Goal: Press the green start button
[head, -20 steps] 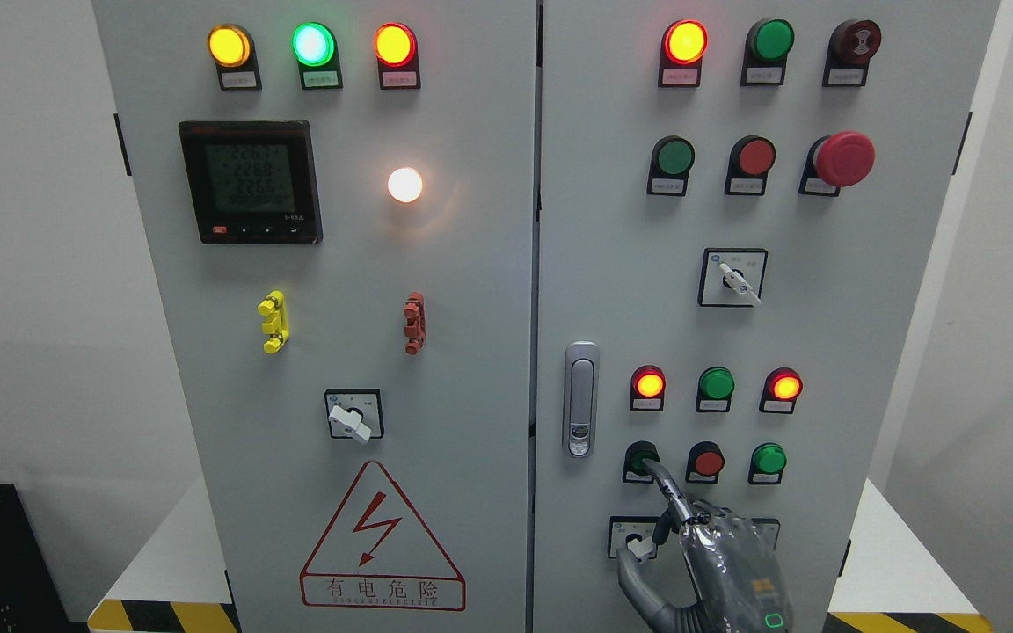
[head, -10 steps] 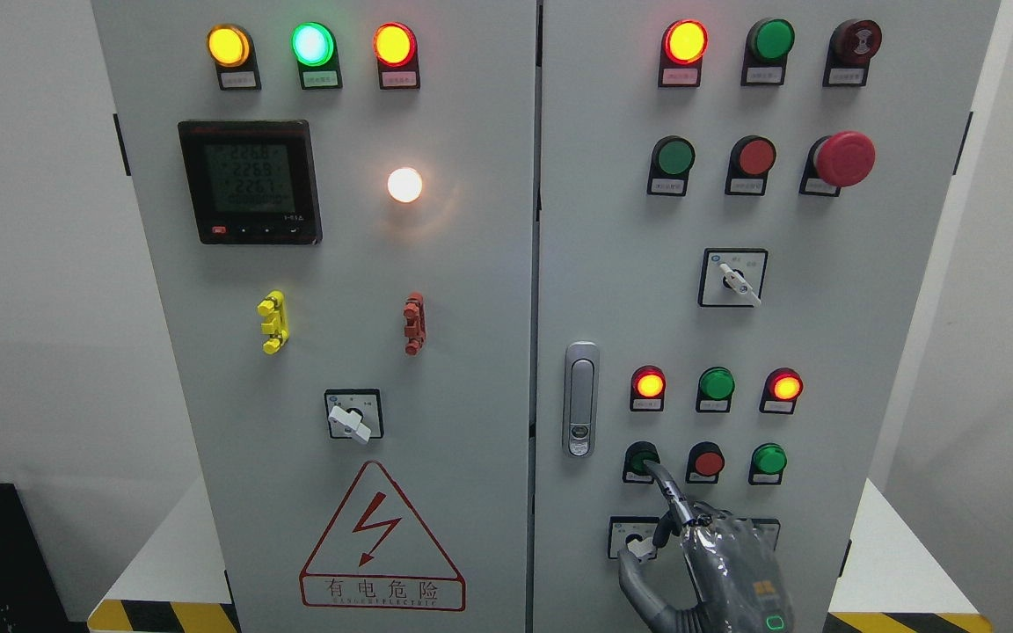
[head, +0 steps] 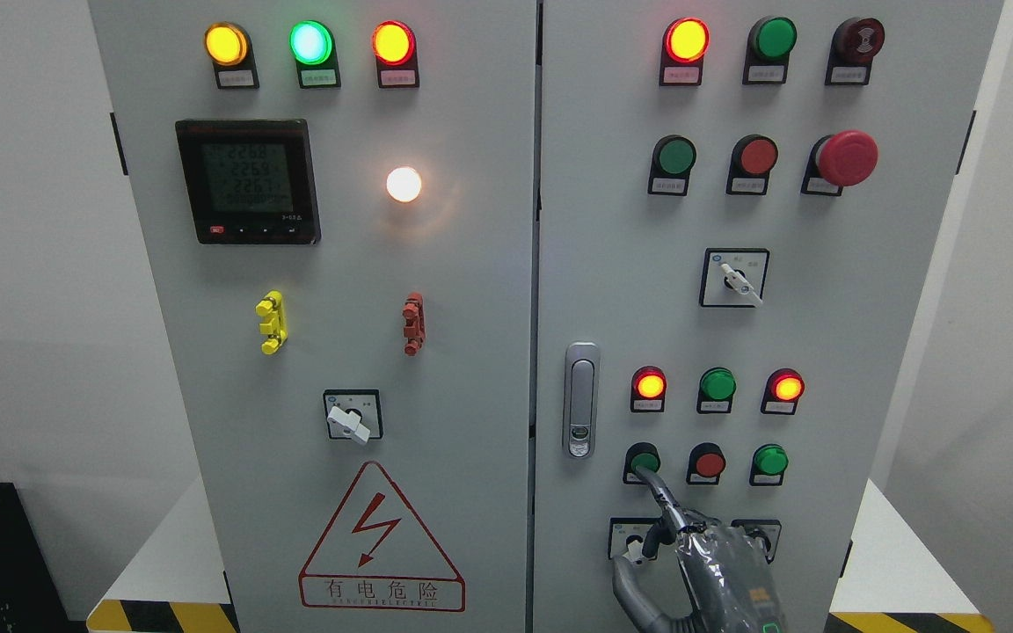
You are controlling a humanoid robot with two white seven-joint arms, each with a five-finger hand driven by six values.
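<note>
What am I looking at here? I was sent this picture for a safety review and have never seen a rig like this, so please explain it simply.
This is one picture, taken from a camera on a humanoid robot's head, facing a grey electrical cabinet with two doors. The left door carries four lit lamps, a digital meter, a rotary switch and a lightning warning sign. The right door has more lamps and push buttons, a big red mushroom stop button and a door handle. The silver thing at the bottom is the robot's right hand, its arm coming in at the bottom edge right of the middle. Its index finger points up, with the tip at the lower edge of a green button, the leftmost in the lowest row of buttons. It holds nothing. The left hand is out of view.
</note>
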